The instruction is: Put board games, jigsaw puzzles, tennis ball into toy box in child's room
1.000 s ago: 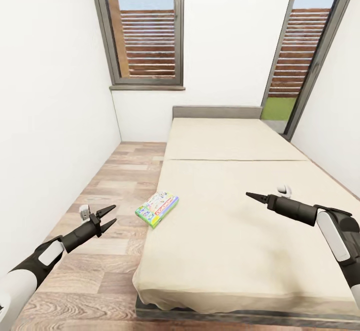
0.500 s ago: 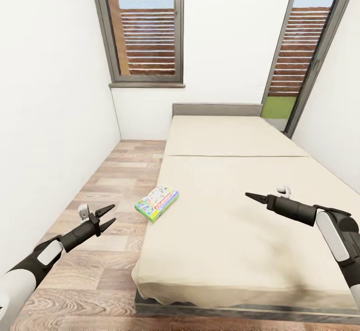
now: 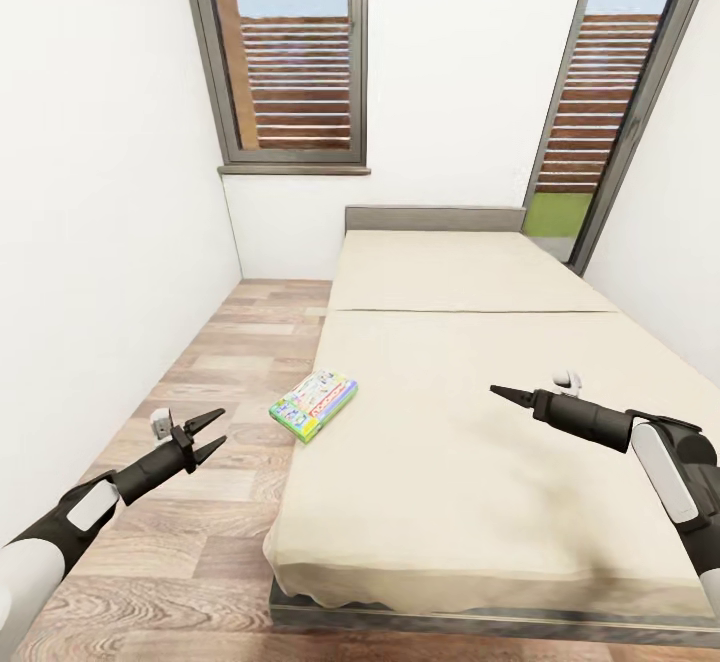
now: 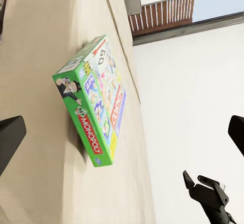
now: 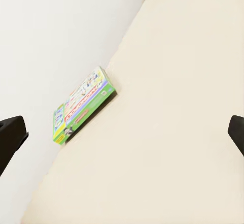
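White walls close in a narrow room with a wood plank floor [image 3: 215, 362], 2 tall windows, and a long bed [image 3: 480, 462] covered in beige. On the bed's left edge, about halfway along its length, lies 1 board game [image 3: 313, 405], flat on the cover and turned a little askew to the edge.

From the head view the box reads as a green-sided rectangle with a pale, busy lid. The left wrist view adds the lettering (MONOPOLY in red on the green side, a GO corner on the lid) [image 4: 96, 102], and the right wrist view shows the same box [image 5: 83, 112] against the bare beige cover with the white wall behind it.

Left tool [image 3: 204, 435] hangs over the floor beside the bed, short of the box and apart from it, its 2 black fingers spread and empty. Right tool [image 3: 503, 394] hangs above the middle of the bed, well apart from the box, with its fingers spread but lined up as 1 point in the head view, gripping nothing.
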Controlling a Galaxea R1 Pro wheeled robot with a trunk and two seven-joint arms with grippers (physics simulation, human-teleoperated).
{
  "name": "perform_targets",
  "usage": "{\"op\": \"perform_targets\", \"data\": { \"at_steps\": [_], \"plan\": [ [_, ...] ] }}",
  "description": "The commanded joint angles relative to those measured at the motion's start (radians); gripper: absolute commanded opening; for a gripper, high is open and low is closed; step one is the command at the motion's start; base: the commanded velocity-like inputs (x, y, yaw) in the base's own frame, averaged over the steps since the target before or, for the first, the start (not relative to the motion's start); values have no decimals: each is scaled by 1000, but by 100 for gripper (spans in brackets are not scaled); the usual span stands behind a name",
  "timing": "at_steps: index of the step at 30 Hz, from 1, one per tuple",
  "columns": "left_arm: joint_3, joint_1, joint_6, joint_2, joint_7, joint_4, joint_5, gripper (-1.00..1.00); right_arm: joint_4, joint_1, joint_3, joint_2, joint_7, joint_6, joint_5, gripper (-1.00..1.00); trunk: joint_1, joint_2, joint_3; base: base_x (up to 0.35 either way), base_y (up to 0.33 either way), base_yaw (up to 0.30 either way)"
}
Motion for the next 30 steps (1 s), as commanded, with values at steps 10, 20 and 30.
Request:
{"op": "perform_targets", "data": {
  "at_steps": [10, 20, 30],
  "plan": [
    [-4, -2, 7, 2, 1, 0, 6, 100, 0, -1, -1, 0, 2, 5, -2, 100, 19, -35, -17, 0, 0, 0],
    [-3, -5, 5, 7, 6, 1, 5, 100, 1, -1, 1, 0, 3, 5, -2, 100, 57, -105, -48, 0, 0, 0],
    [1, -6, -22, 3, 17, 2, 8, 100, 1, -1, 1, 1, 3, 5, -2, 100, 57, -105, -48, 0, 0, 0]
  ]
}}
